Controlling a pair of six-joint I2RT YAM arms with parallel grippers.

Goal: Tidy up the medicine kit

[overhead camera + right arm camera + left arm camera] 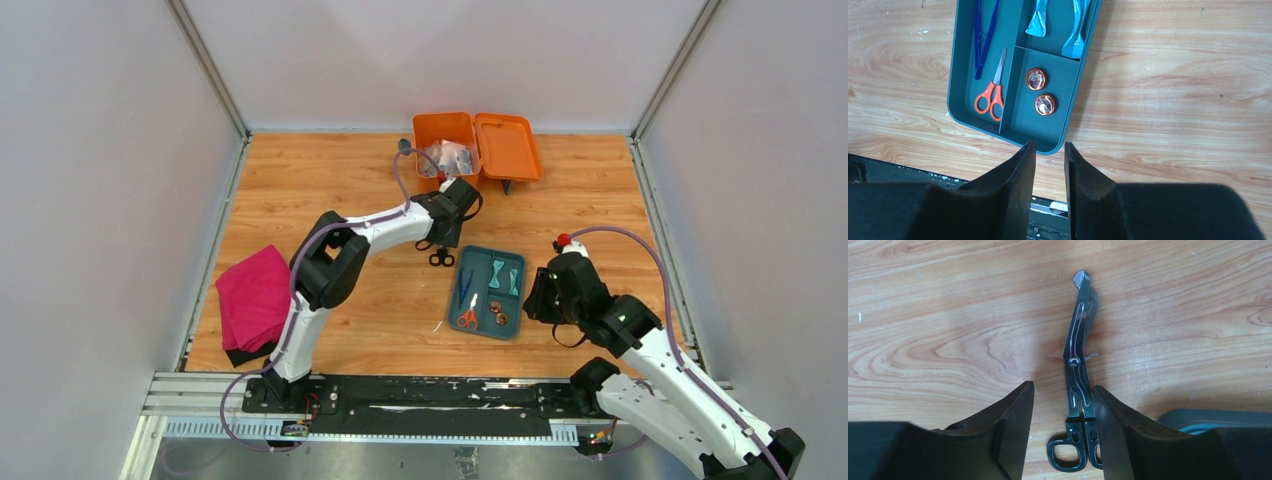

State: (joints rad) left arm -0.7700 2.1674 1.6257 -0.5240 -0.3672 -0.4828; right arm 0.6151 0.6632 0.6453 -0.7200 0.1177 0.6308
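**Left fingers astride the shears; kit open at the far edge**

From my remote seat: the medicine kit [438, 126] stands at the far middle of the bench [320, 180], its lid [508, 147] swung flat to the right and packets inside the box. The left gripper [1063, 402] is lowered over black shears [1075, 365] lying on the bare wood between the kit and the teal tray [516, 312]. Its fingers [1013, 415] are spread either side of the shanks, one at the metal's edge and the other clear of it. The right gripper [1050, 160] hangs beside the tray's right edge, its fingers a narrow gap apart with nothing between them. The tray holds orange scissors [989, 97], blue tweezers [984, 35], two round tins [1036, 79] and blue packets [1039, 20]. A pink cloth [253, 297] lies at the near left.
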